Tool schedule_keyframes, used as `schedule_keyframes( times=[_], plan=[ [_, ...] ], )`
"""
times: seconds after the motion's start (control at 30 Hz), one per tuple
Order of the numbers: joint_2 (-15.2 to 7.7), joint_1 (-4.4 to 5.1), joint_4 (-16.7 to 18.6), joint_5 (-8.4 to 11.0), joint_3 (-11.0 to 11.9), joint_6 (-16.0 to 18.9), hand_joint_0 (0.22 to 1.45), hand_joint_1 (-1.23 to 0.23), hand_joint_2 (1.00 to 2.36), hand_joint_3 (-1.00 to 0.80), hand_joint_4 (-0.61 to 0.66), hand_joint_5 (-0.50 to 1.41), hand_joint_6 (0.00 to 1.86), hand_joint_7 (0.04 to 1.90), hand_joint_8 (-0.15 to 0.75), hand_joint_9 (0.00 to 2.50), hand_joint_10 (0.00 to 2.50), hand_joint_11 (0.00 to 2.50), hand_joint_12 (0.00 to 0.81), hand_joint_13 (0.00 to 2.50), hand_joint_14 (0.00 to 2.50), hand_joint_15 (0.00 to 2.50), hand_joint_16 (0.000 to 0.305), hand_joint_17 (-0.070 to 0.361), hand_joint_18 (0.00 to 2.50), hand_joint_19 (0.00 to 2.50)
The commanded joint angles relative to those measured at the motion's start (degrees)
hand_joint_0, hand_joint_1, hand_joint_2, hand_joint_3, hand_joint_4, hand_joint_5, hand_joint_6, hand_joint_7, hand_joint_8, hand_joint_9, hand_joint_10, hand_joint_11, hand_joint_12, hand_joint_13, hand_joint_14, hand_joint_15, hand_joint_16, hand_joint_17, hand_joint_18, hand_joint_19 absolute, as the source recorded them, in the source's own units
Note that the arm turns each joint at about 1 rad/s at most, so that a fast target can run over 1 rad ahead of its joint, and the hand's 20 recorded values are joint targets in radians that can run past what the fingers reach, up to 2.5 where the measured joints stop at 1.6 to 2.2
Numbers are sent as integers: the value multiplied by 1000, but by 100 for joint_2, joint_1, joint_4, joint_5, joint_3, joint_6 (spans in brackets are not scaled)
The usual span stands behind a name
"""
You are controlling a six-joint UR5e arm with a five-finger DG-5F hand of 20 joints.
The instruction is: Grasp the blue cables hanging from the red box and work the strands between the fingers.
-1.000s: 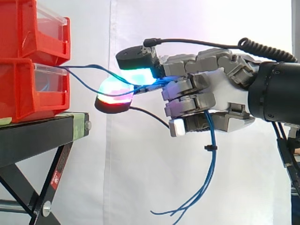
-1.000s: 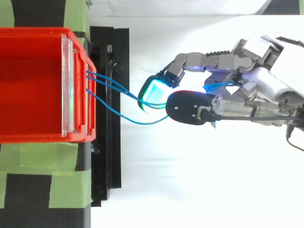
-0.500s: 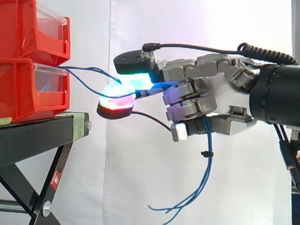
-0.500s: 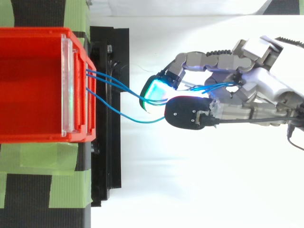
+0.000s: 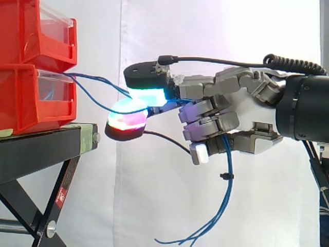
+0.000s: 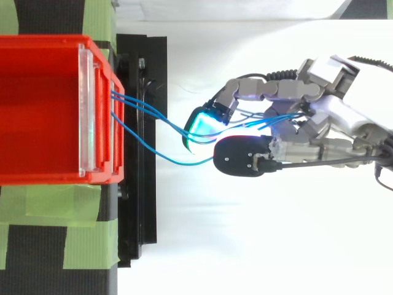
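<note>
Thin blue cables point(image 5: 95, 87) run out of the front of the lower red box point(image 5: 36, 98) and sag to the right into my hand point(image 5: 241, 118). In the top view the blue cables point(image 6: 153, 117) leave the red box point(image 6: 43, 110) as three strands and pass between two glowing fingertips point(image 6: 199, 123). My hand point(image 6: 331, 123) is shut on them: the strands are pinched between the upper cyan pad and the lower red-rimmed pad, and curled fingers fold over them at the palm. Below the palm the loose ends point(image 5: 221, 206) hang down with a small black tie.
The red boxes are stacked on a black stand point(image 5: 46, 149) with green tape point(image 6: 55, 209) on its top. A white curtain hangs behind. Open space lies below and right of the stand, where the cable ends dangle.
The hand has shifted slightly down in the side view, and the upper finger sits about as far from the dark pad as before in the top view. The hanging cable ends swung left.
</note>
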Motion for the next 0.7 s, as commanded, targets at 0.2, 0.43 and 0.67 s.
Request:
schedule_keyframes(
  times=[0.2,0.43,0.67],
  plan=[
    [0,-41,-11,-5,-1,-20,754,-548,1009,-790,250,497,19,1203,532,1780,2500,2500,684,1959,2500,1706,243,182,2500,603],
    [0,-59,-161,-5,-1,-29,818,-577,1009,-796,240,553,16,1263,532,1780,2500,2500,684,1959,2500,1706,243,182,2500,603],
    [0,-59,-161,4,-1,-20,838,-604,1011,-742,281,588,16,1263,532,1780,2500,2500,684,1959,2500,1706,243,182,2500,603]
  ],
)
